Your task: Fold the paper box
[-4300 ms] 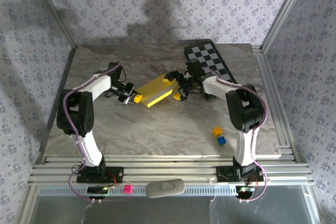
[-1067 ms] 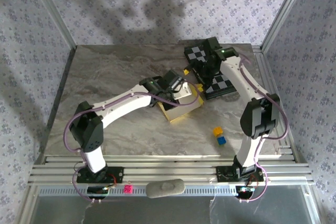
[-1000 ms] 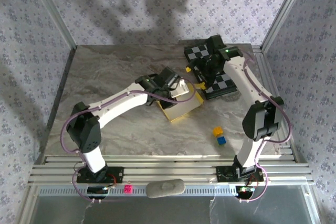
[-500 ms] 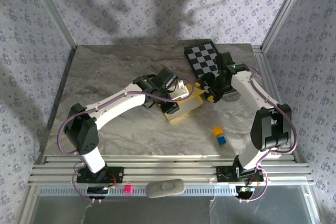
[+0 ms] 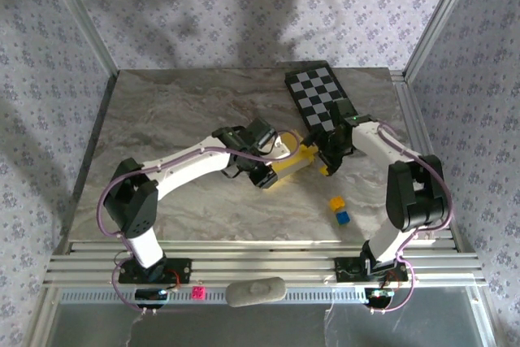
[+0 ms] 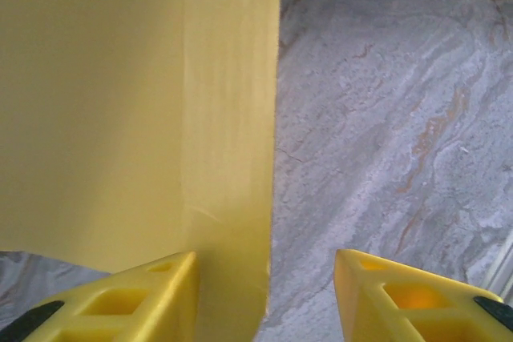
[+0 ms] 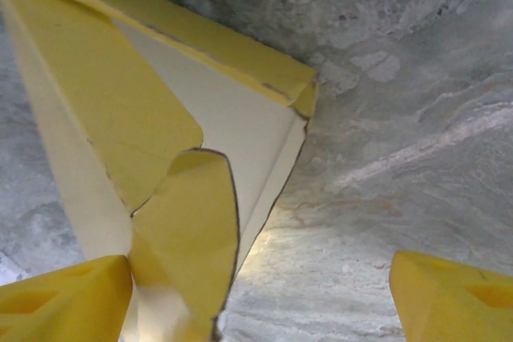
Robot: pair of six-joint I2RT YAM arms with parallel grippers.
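**Yellow box half raised between two loosened grippers**

The paper box (image 5: 291, 164) sits a little right of the middle of the tabletop (image 5: 187, 111), with an arm closing in from either side. It is thin yellow card with a pale cream inside.

In the right wrist view its walls are partly stood up. A long yellow rim is folded over along the top edge. Two rounded yellow flaps overlap at the open end, and their cut edges show as dark lines. The left wrist view shows one broad panel, flat and smooth, with a faint lengthwise crease and a clean straight edge against the stone.

The left gripper (image 5: 266, 170) is released. Its jaws stand apart and the panel's lower edge drops between them, close beside one yellow finger (image 6: 152, 298). The other finger is well apart, with bare tabletop in the gap. The right gripper (image 5: 327, 160) is spread wide and grasps nothing. One finger (image 7: 64, 302) is just beside the lower flap — whether it touches cannot be told — and the other is well clear of the card.

The tabletop has a grey-brown, veined marble look and a matte finish. It lies open to the left of the box and beyond it.

- **Far right:** a black-and-white chequered board (image 5: 318, 93) lies flat near the far edge, behind the box.
- **Near right:** a small yellow cube (image 5: 336, 201) and a blue cube (image 5: 343, 217) rest touching each other, apart from the box.
- **Edges:** ribbed metal rails (image 5: 422, 160) border the right side and the near edge.
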